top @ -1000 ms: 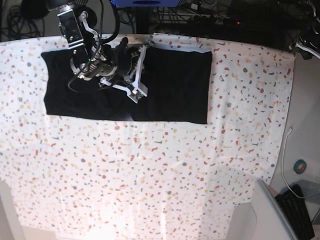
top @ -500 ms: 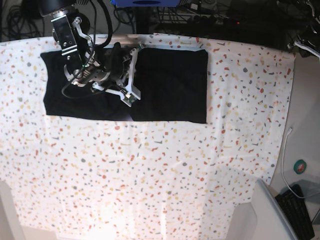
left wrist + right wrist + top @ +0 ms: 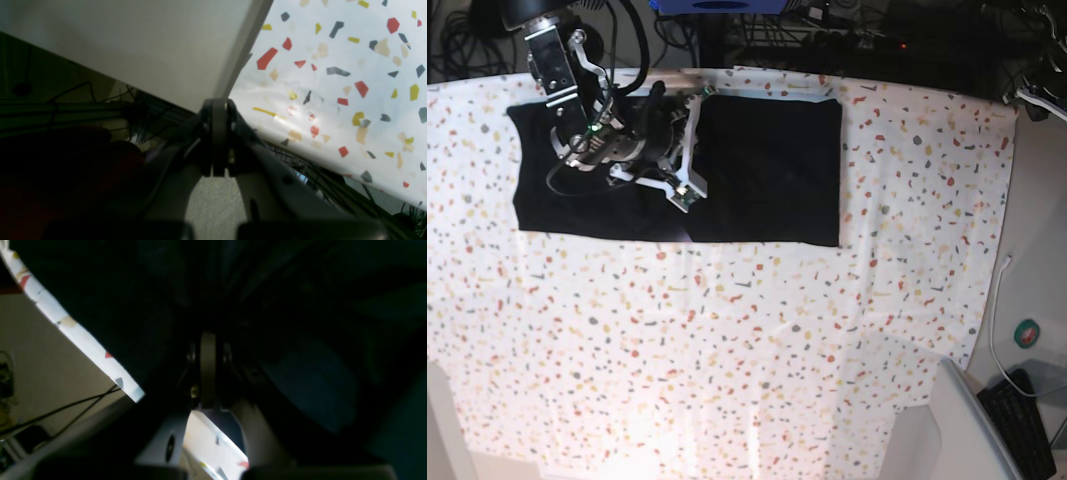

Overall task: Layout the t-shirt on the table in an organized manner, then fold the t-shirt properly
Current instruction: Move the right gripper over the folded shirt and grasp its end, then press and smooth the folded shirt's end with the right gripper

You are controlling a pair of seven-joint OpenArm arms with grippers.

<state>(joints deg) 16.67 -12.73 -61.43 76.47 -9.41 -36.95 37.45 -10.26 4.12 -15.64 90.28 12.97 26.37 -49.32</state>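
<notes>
The t-shirt [image 3: 767,170] lies folded at the table's [image 3: 727,350] far edge. Right gripper [image 3: 689,150] clenched, empty, low over it — could snag and rumple the fold. Left gripper [image 3: 218,146] clenched off-table.

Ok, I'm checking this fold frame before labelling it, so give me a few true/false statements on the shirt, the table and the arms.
1. The t-shirt lies as a flat black rectangle near the far edge of the table. True.
2. The right gripper is over the shirt. True.
3. The left gripper is over the shirt too. False: its wrist view shows it shut, beside the table's edge, with no shirt in sight, and the base view shows only part of it.
4. The shirt hangs over the table's near edge. False: bare speckled cover fills the whole near side.
5. The right gripper's jaws stand wide open. False: they are shut, with dark cloth all around them.
</notes>
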